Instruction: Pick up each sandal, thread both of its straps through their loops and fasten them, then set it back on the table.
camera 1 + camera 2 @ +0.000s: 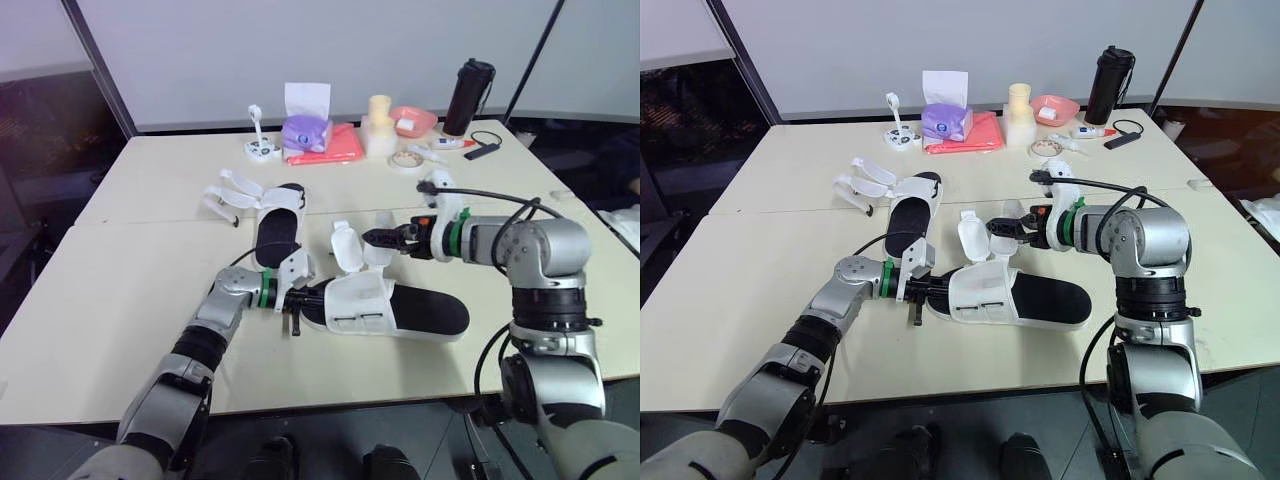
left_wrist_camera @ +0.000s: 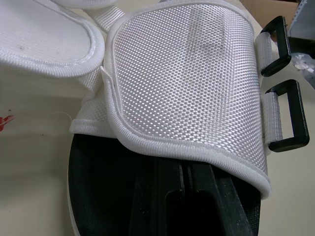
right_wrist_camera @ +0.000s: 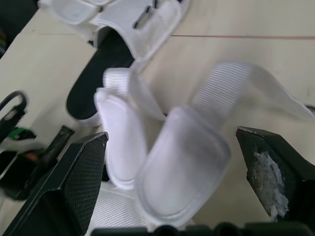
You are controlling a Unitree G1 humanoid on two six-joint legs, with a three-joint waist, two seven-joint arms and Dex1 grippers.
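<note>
Flat on the table [image 1: 120, 300], the near sandal [image 1: 400, 310] looks light and limp-strapped; the left gripper [image 1: 300, 300] sits at its toe, grip impossible to tell, while the right gripper [image 1: 370, 238] spreads around its soft upright straps [image 1: 348, 245], probably best pinched near their tips.

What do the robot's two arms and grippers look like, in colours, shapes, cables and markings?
The left arm and the right arm are rounded silver-grey shells with black joints, each with a green ring at the wrist. The left gripper is black. The right gripper has two black fingers with cross-hatched inner faces and a white bracket behind them. A black cable loops over the right forearm.
</note>
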